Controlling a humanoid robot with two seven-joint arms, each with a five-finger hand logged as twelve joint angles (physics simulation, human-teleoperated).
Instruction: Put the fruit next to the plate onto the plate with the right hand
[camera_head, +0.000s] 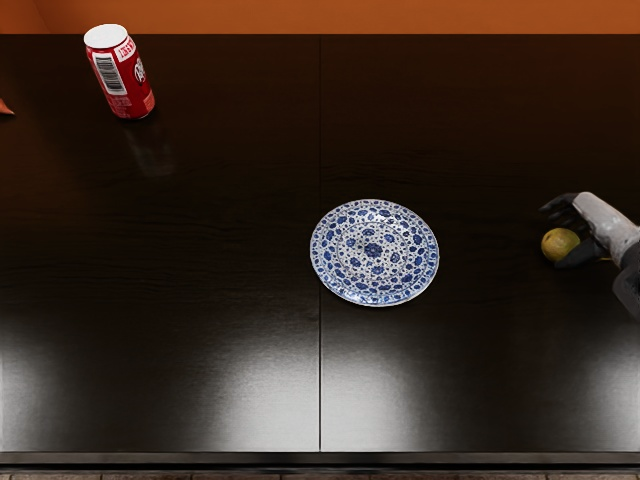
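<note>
grasp: right hand (585, 235) fingers at, not yet closed around, small yellow-green round fruit (558, 243), well right of blue-and-white patterned plate (374, 252) | remaining: carry onto plate

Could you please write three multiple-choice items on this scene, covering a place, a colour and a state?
1. Where is the fruit? A right of the plate, at the right hand; B on the plate; C in the far left corner.
2. What colour is the can? A green; B red; C blue.
3. What lies on the plate? A the fruit; B the can; C nothing.
Answers: A, it sits beside the hand; B, red body; C, the plate is bare.
</note>
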